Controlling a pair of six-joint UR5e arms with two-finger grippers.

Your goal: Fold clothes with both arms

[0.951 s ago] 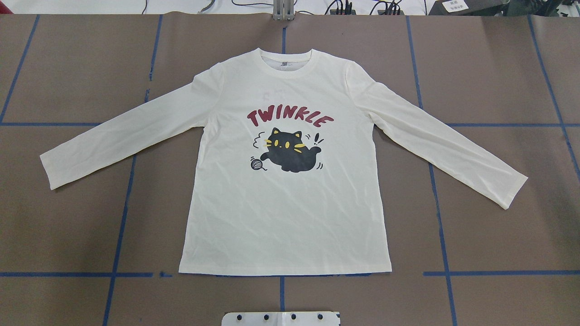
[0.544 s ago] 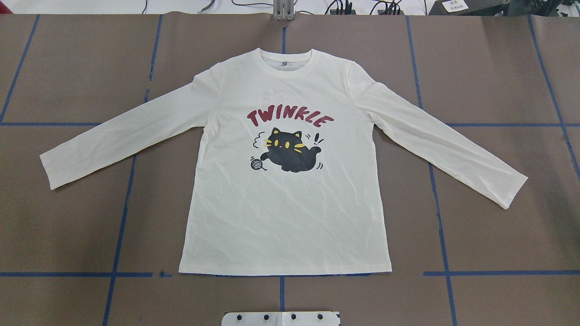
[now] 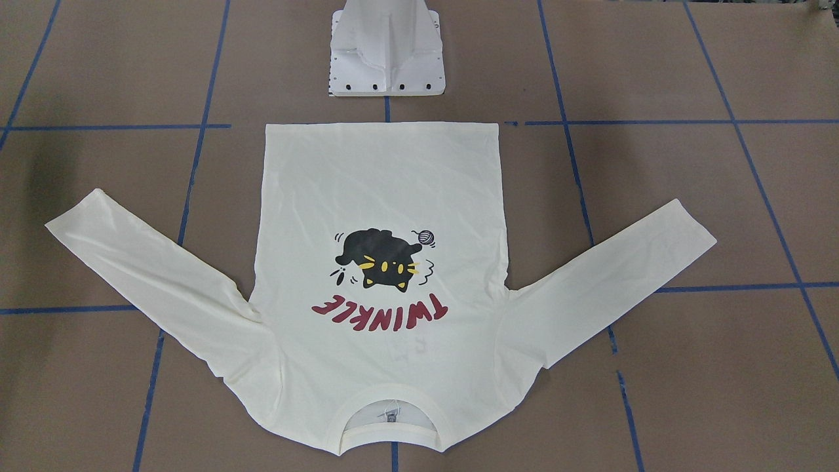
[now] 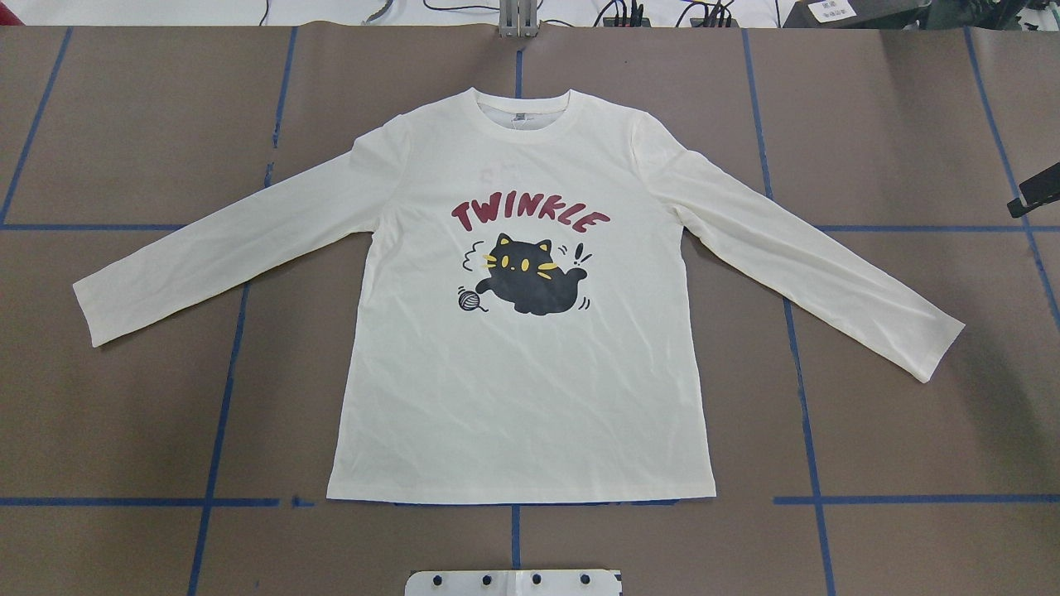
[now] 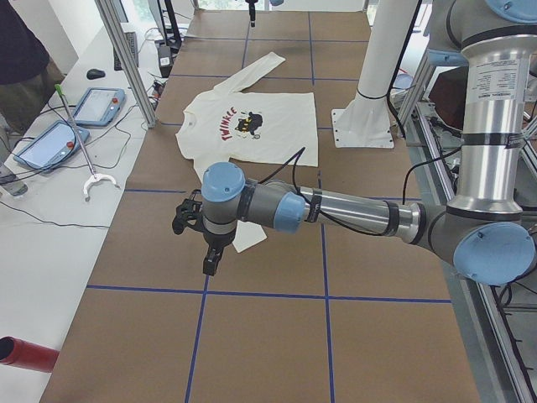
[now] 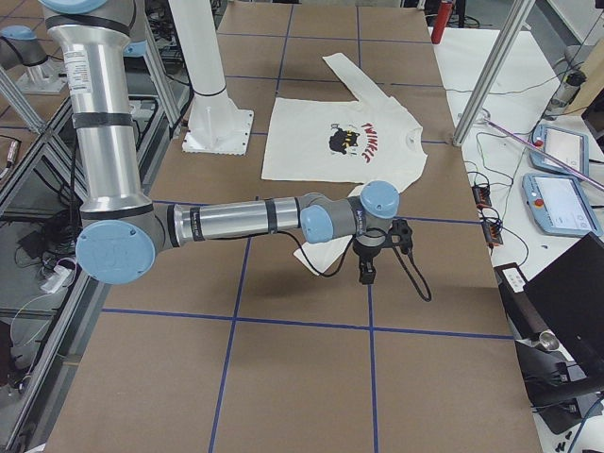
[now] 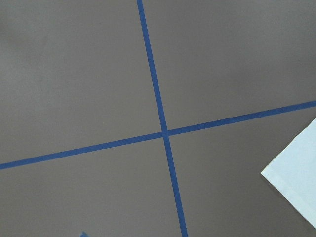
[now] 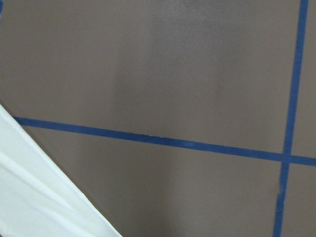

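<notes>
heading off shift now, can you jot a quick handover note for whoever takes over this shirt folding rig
Left gripper: above the table beside the left sleeve cuff, not on the cloth; open or shut cannot be told.
Right gripper: above the table near the right sleeve cuff, not on the cloth; same doubt.
Shirt: flat, print up, collar away from the robot, sleeves spread.
Done: no fold made.
Left: every fold, probably sleeves first.
</notes>
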